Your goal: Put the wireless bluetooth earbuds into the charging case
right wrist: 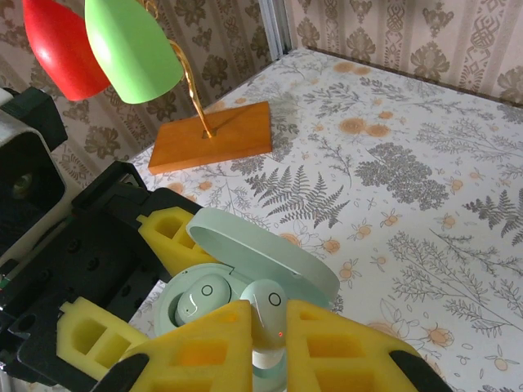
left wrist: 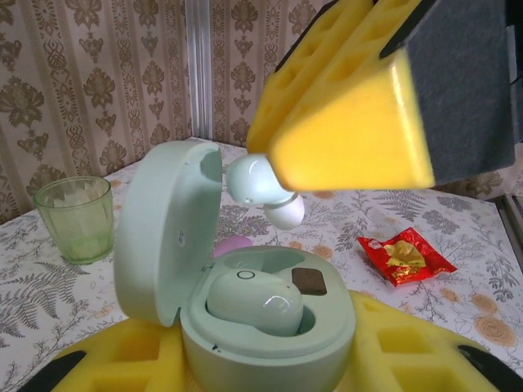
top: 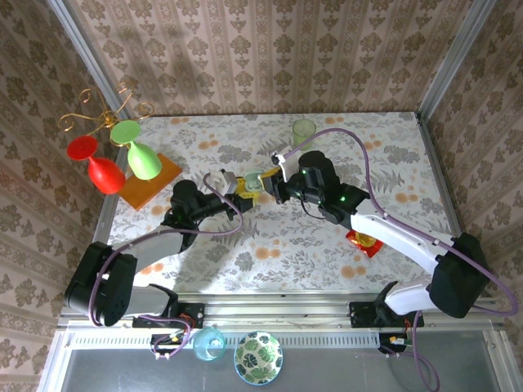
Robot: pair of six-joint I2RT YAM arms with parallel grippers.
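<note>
Mint earbud, likely light and slick; right fingers pinch its body, lower centre. Left fingers grip the open case low.

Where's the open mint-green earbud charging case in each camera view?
Top external: mint-green plastic charging case at table centre, between both arms.
Left wrist: bottom centre, lid up at left.
Right wrist: lower left of centre.
Shared landmark: left arm's yellow foam fingers clamping it.

floral-print table, green glass tumbler near its far edge, red snack packet, red goblet and green goblet on a gold stand with orange base, leaf-patterned bowl beside teal cup
</note>
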